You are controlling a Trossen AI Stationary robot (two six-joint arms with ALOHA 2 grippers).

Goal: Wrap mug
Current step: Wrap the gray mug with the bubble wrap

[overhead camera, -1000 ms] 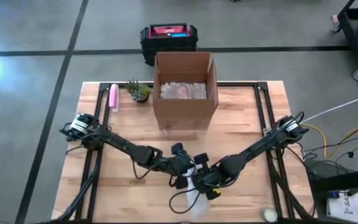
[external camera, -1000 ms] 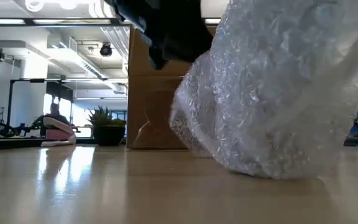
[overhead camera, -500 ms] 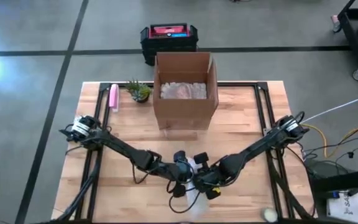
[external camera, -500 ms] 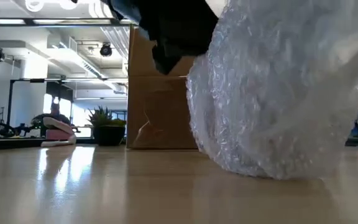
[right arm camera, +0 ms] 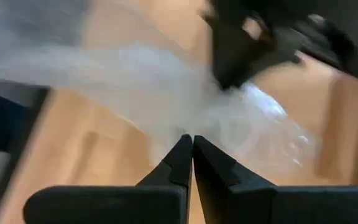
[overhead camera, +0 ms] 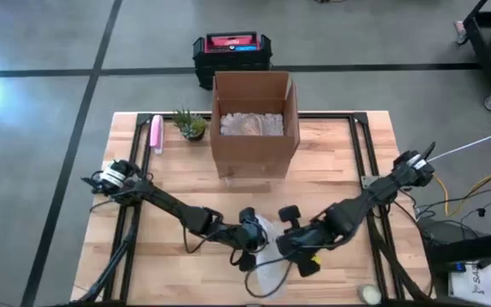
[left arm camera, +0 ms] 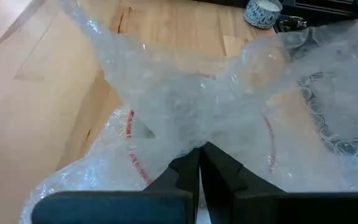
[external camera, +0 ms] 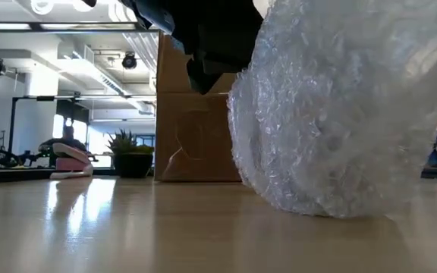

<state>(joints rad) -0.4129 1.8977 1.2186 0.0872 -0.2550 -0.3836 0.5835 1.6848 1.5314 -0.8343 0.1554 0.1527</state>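
A bundle of clear bubble wrap [overhead camera: 268, 257] sits on the table near its front edge, and fills the right of the low view [external camera: 340, 114]. The mug is hidden inside it; only red curved lines [left arm camera: 130, 124] show through the wrap. My left gripper [overhead camera: 251, 240] is at the bundle's left side, shut on gathered wrap [left arm camera: 199, 152]. My right gripper [overhead camera: 297, 249] is at its right side, shut on nothing. My left gripper pinches a bunched gather of the bubble wrap [left arm camera: 191, 134] between its two fingers, coming from the table's left. Several layers spread out from the pinch. The bundle's bottom rests on the table. My right gripper is shut with nothing between its two fingers, coming from the table's right. The wrap lies beyond the fingers. How many layers it has cannot be told.
An open cardboard box [overhead camera: 255, 122] with padding inside stands at the table's far middle, with a small potted plant [overhead camera: 190, 125] and a pink object [overhead camera: 155, 134] to its left. A small round white thing [overhead camera: 367, 293] lies at the near right edge.
My left gripper has stayed at the bundle. My right arm has moved a little to the right with nothing in its gripper. The wrap's loose left side has been drawn in against the bundle.
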